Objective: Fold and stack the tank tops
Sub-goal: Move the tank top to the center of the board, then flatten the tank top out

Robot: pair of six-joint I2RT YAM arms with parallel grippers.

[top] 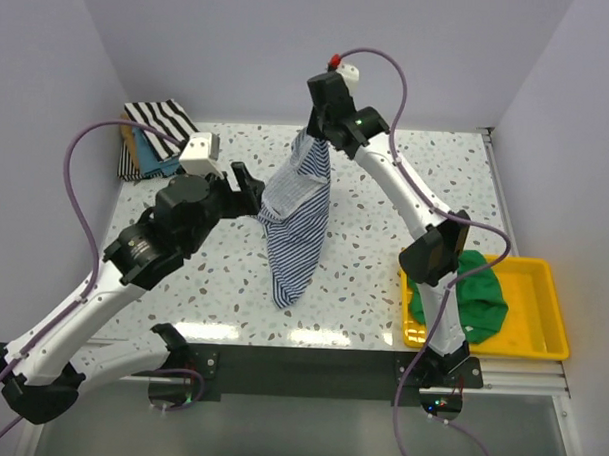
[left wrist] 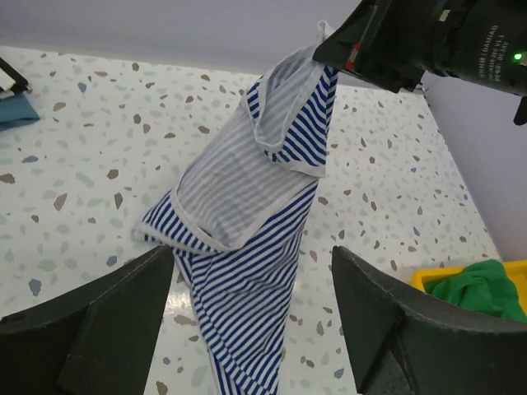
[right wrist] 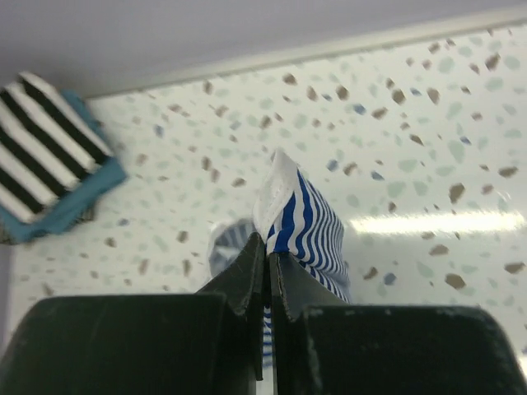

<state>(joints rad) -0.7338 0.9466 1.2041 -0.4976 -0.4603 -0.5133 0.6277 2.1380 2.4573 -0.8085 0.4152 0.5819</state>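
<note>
Tray noted first: yellow tray point(top: 538, 296) is set at the near right corner of the counter point(top: 363, 280), with the green tank top point(top: 479, 299) bunched in its left end. Left fingers point(left wrist: 115, 321) are spread wide with nothing gripped, held just beside the hanging cloth at mid-counter. Blue-and-white striped tank top point(top: 294, 228) is suspended as a long cone, its lower tip laid on the counter. Right fingers point(right wrist: 243, 280) are pressed together on its white-bound upper hem, raised over the far half. Black-and-white striped top point(top: 158, 118) is recorded folded in the far left corner, stacked on a teal top point(right wrist: 82, 206).
</note>
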